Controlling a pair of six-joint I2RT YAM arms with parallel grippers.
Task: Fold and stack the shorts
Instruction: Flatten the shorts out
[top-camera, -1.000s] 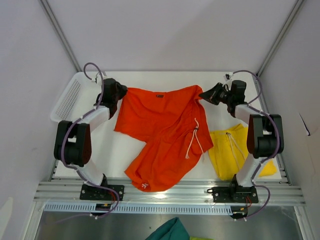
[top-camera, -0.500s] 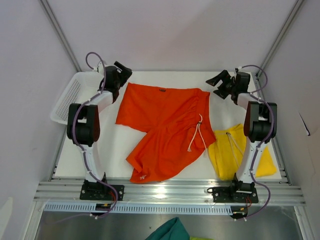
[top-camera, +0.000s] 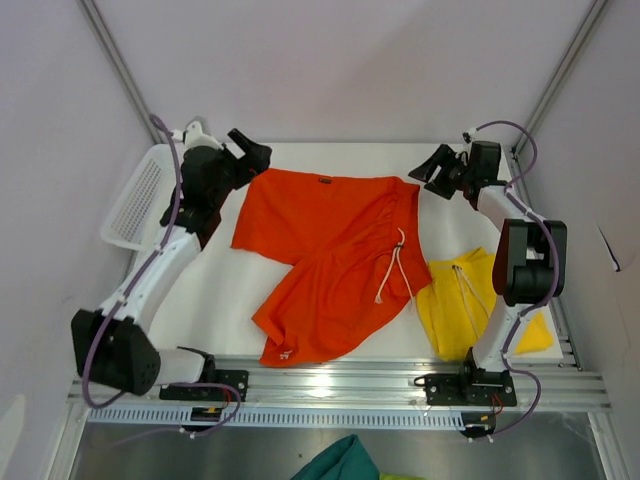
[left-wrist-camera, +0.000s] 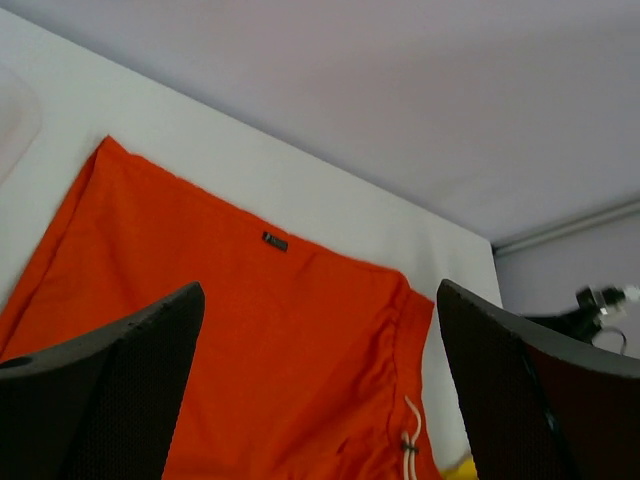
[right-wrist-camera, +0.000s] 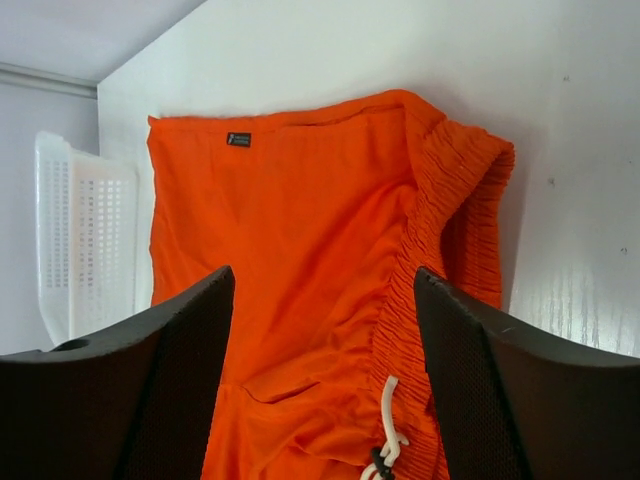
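The orange-red shorts (top-camera: 325, 255) lie spread on the white table, waistband to the right, with a white drawstring (top-camera: 390, 268) and a small dark label (top-camera: 321, 182) at the far edge. The yellow shorts (top-camera: 462, 300) lie folded at the right, partly under the right arm. My left gripper (top-camera: 255, 150) hangs open just off the orange pair's far left corner, holding nothing. Beside the far right corner, my right gripper (top-camera: 432, 172) is open and empty too. Both wrist views look down on the orange shorts (left-wrist-camera: 280, 340) (right-wrist-camera: 300, 200) between open fingers (left-wrist-camera: 320, 290) (right-wrist-camera: 322, 273).
A white plastic basket (top-camera: 135, 195) stands at the far left edge, also seen from the right wrist as the basket (right-wrist-camera: 85, 240). A teal-green cloth (top-camera: 345, 462) lies below the table's near rail. Walls close in the back and sides.
Both grippers have opened and let go of the orange shorts' far corners, leaving the pair flat. The left arm's elbow has swung down toward the near left.
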